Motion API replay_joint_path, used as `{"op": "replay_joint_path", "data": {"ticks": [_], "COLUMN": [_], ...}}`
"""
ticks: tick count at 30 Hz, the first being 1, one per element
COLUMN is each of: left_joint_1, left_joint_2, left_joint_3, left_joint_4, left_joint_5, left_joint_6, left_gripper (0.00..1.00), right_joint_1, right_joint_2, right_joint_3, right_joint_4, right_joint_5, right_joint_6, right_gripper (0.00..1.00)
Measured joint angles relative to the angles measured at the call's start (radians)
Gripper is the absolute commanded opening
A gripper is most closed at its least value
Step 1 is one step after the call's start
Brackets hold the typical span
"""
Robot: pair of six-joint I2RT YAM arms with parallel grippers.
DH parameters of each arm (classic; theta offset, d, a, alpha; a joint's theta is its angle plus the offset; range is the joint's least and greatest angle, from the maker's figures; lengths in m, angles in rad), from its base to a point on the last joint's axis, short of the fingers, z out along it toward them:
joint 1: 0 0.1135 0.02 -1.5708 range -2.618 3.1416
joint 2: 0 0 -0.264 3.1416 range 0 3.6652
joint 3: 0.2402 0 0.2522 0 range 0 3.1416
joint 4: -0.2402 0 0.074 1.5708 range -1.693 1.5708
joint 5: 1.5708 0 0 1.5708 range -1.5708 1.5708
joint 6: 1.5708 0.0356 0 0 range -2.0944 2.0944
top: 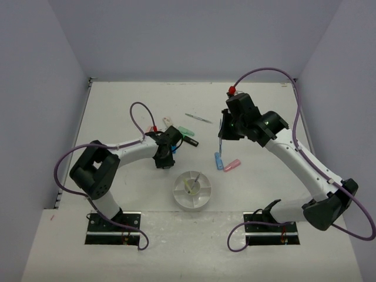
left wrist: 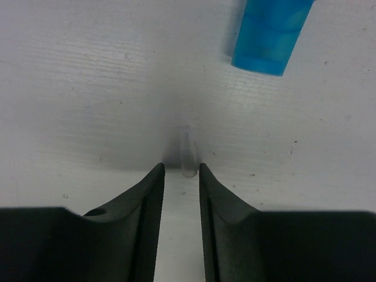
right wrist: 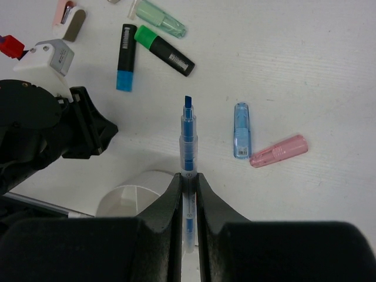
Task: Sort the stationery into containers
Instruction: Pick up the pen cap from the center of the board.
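Observation:
My right gripper [right wrist: 188, 175] is shut on a blue pen [right wrist: 188, 132] and holds it above the table, right of the left arm [right wrist: 53, 126]. In the top view that gripper [top: 223, 130] hangs over the blue highlighter [top: 219, 160] and the pink highlighter [top: 232, 165]. My left gripper [left wrist: 181, 167] points down at the table with its jaws narrow but apart. A small clear tube-like piece [left wrist: 187, 150] lies just beyond its tips, untouched. A blue highlighter end [left wrist: 272, 32] lies farther off. The white dish [top: 202, 197] holds a yellow pen [top: 189, 186].
Near the left gripper [top: 166, 160] lie a black highlighter with a blue end [right wrist: 126, 57], a black one with a green end [right wrist: 164, 51], a pale green one [right wrist: 157, 17] and a pinkish eraser [right wrist: 60, 12]. A grey pen [top: 198, 118] lies farther back. Purple cables loop over both arms.

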Motion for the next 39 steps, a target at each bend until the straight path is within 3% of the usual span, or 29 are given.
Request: {"op": "replay_joint_path", "data": {"ticks": [4, 18, 20, 21, 30, 35, 39], "left_joint_1": [0.0, -0.005, -0.005, -0.005, -0.005, -0.005, -0.005], "left_joint_2": [0.01, 0.018, 0.019, 0.019, -0.002, -0.185, -0.425], "left_joint_3": [0.0, 0.001, 0.001, 0.001, -0.001, 0.038, 0.111], "left_joint_4": [0.015, 0.041, 0.043, 0.044, 0.047, 0.044, 0.215], "left_joint_5": [-0.001, -0.02, -0.021, -0.022, -0.038, -0.048, 0.008], "left_joint_6": [0.0, 0.004, 0.008, 0.01, 0.035, 0.126, 0.212], "left_gripper": [0.17, 0.19, 0.03, 0.0, 0.0, 0.0, 0.0], "right_joint_1": [0.0, 0.0, 0.0, 0.0, 0.0, 0.0, 0.017], "right_joint_2": [-0.011, -0.082, -0.085, -0.086, -0.18, -0.288, -0.332], "right_joint_3": [-0.016, -0.057, -0.065, -0.07, -0.181, -0.246, -0.294], "right_joint_4": [0.003, 0.017, 0.023, 0.026, 0.133, 0.25, 0.424], "right_joint_5": [-0.016, -0.047, -0.059, -0.068, -0.285, -0.501, -0.695], "right_joint_6": [0.0, 0.004, 0.004, 0.004, -0.071, -0.08, 0.006], "right_gripper": [0.0, 0.0, 0.0, 0.0, 0.0, 0.0, 0.0]}}
